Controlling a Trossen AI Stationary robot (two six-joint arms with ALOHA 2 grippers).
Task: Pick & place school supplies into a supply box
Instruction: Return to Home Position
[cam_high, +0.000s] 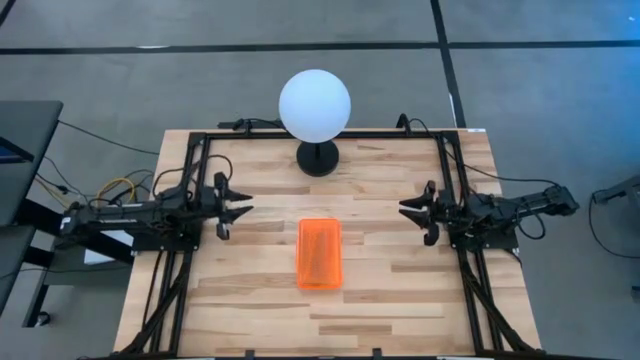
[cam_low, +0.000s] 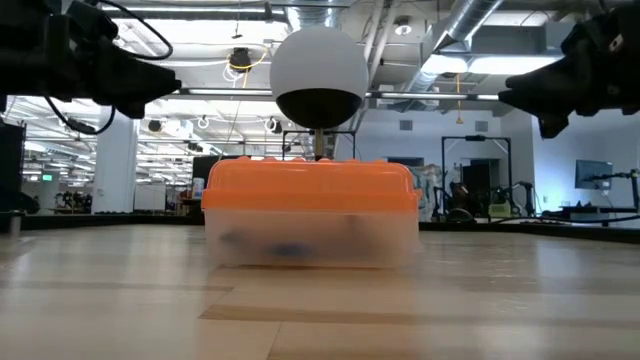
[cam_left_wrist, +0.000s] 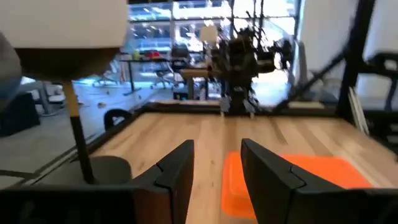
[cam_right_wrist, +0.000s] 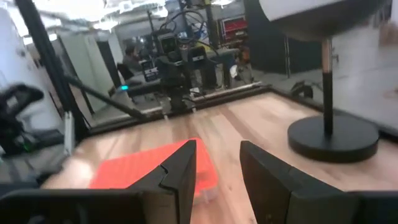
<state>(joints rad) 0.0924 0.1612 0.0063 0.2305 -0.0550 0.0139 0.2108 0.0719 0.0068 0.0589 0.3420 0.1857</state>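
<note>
From above I see only the orange lid (cam_high: 319, 240) of the box (cam_high: 319, 268), shut, lying mid-surface (cam_high: 400, 290) in front of the white globe lamp (cam_high: 315, 105). The low camera adds the clear wall under the lid, with dark and blue shapes (cam_low: 285, 245) blurred inside. The left tool (cam_high: 243, 203) and the right tool (cam_high: 407, 210) hang well apart from the box, one on each side, fingers parted a little, holding nothing. The surface is pale wood planks; beyond it is a bright hall with ceiling ducts (cam_low: 470, 25).
</note>
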